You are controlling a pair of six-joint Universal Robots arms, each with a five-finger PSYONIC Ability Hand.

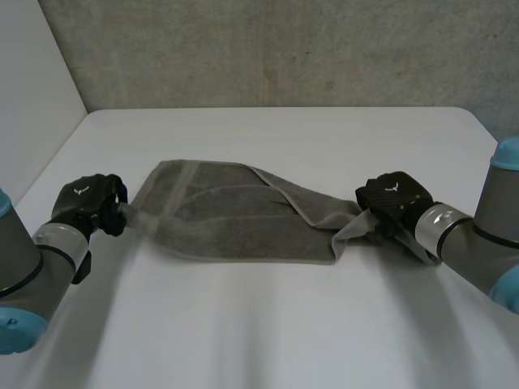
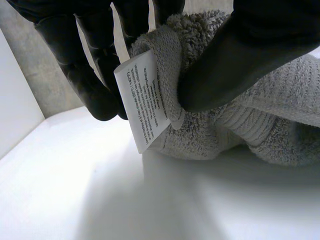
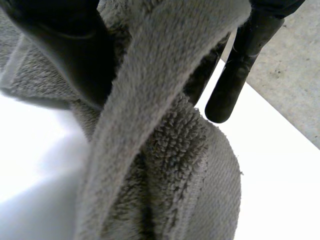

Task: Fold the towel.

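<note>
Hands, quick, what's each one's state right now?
Left hand: shut on the towel, pinching the corner with the label.
Right hand: shut on the towel's opposite end.

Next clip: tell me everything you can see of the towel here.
The towel is grey looped terry with a flatter woven band near one end. It lies stretched sideways across the white table, rumpled, with one layer folded diagonally over its right part. The left hand pinches its left corner, where a white printed care label hangs. The right hand pinches its bunched right end, raised a little off the table.
</note>
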